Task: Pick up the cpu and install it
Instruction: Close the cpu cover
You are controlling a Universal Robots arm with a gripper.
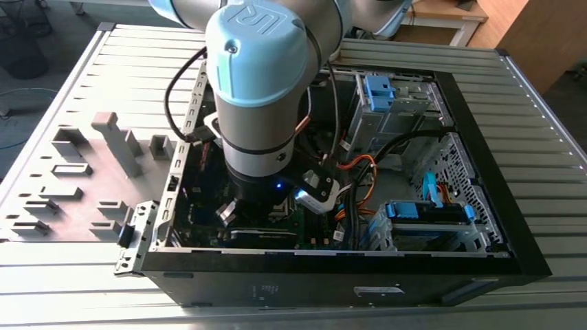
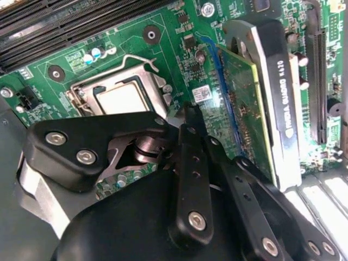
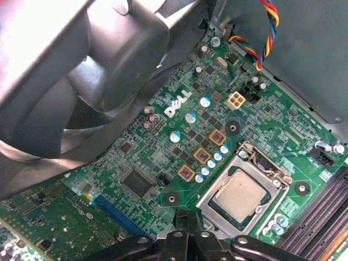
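The cpu is a small silver-grey square lying flat in its socket on the green motherboard, with the metal socket frame around it. My gripper hovers just beside the socket, its black finger links drawn together with nothing between them. It stands apart from the cpu. In the exterior view the arm reaches down into the open PC case on that view's left side and hides the socket.
A graphics card stands upright close beside the gripper. Long black memory slots run past the socket. A large black fan housing hangs over the board. Drive cages and cables fill the case's other half. A grey fixture board lies outside.
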